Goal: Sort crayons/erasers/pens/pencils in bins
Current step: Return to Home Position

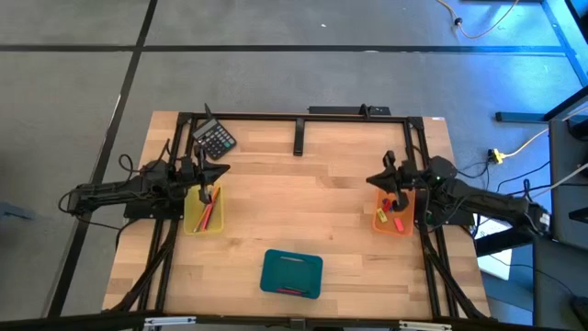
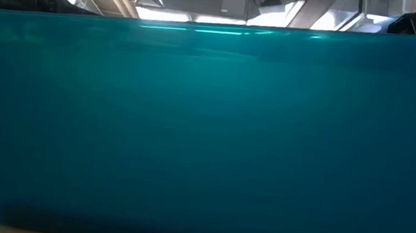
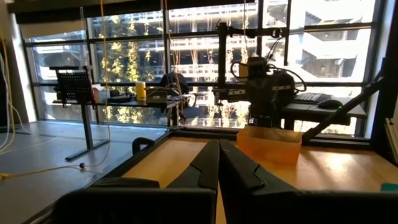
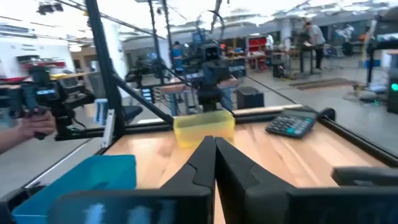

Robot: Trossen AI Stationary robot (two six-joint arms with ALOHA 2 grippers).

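Both pincers are pinched shut and empty: left pincer above the yellow bin of long sticks, right pincer over the orange bin holding erasers; teal bin sits near-centre between them.

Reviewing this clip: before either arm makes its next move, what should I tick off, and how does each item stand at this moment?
1. Left gripper empty: ok; fingers closed together with nothing between them, hovering above the yellow bin.
2. Right gripper empty: ok; fingers closed on nothing, beside the orange bin.
3. Loose items left on the table: ok; none visible in the high view outside the bins except the calculator.
4. Teal bin in place: ok, at the near edge; it blocks the low view entirely.
5. Contents sorted by type: looks ok; long sticks in the yellow bin, erasers in the orange bin.
6. Calculator out of the way: ok, at the far left corner.
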